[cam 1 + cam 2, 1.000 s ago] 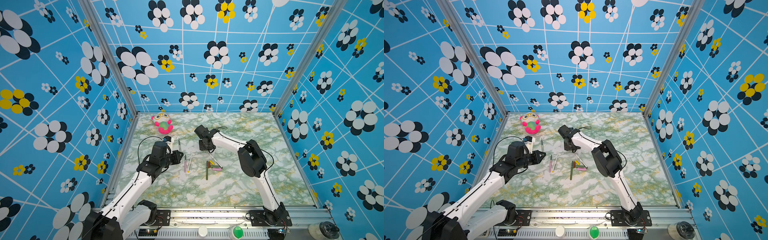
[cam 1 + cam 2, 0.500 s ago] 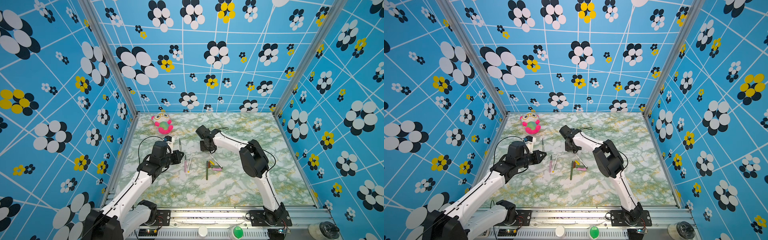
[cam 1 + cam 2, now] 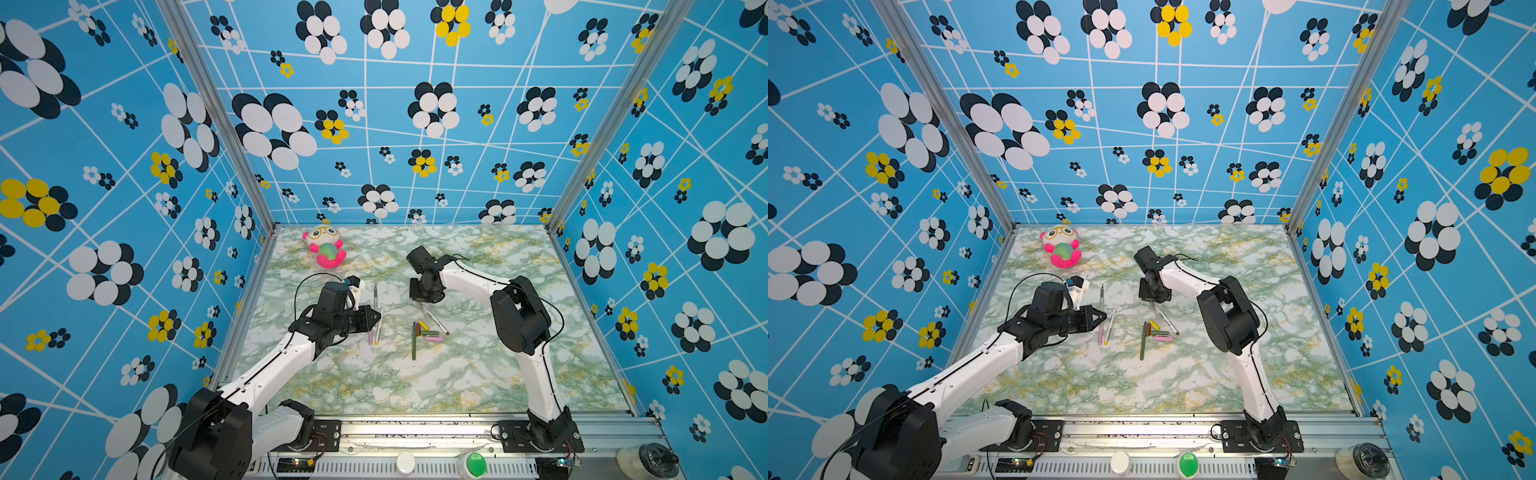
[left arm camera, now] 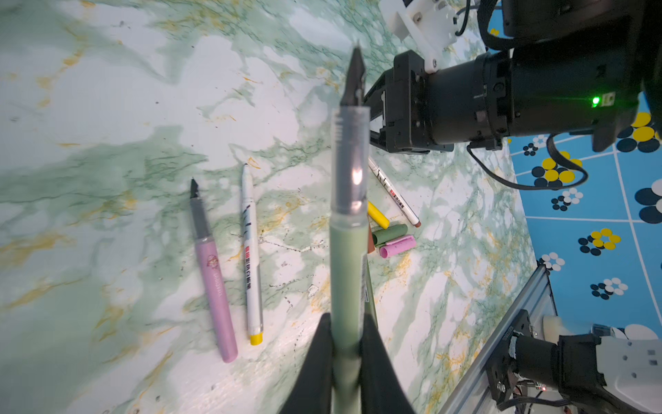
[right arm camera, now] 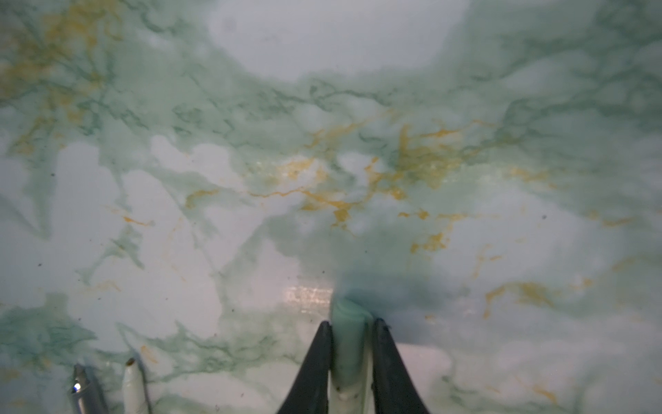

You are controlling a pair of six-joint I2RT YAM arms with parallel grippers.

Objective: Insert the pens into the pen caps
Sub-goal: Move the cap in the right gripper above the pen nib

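Left gripper (image 3: 376, 318), in a top view, is clamped on the pale grey-green plastic pen (image 3: 375, 297), which juts toward the back wall above the green marble-patterned tabletop (image 3: 498, 374). The right gripper (image 3: 423, 296) points down at the tabletop, apart from it across the middle. A dark green pen (image 3: 414, 340) lies between the two arms.

From the left wrist, the held pen's dark nib is bare and clear of everything. Below it on the tabletop lie a pink-barrelled pen (image 4: 215, 286) and a white pen with a yellow end (image 4: 252, 251), side by side. Farther off sits a cluster of short tubes: a yellow cap (image 4: 378, 215), a dark green cap (image 4: 390, 233) and a pink cap (image 4: 397, 245).

From the right wrist, the right gripper's fingers sit against both sides of a stubby pale green cap (image 5: 349, 358), its far end at or just above the tabletop. Which end is open cannot be told.

To do the step well, the cap probably needs lifting clear and turning so its mouth faces the nib. Line up both axes before closing the gap. Push straight, with both grips firm, so that the nib does not catch the rim.
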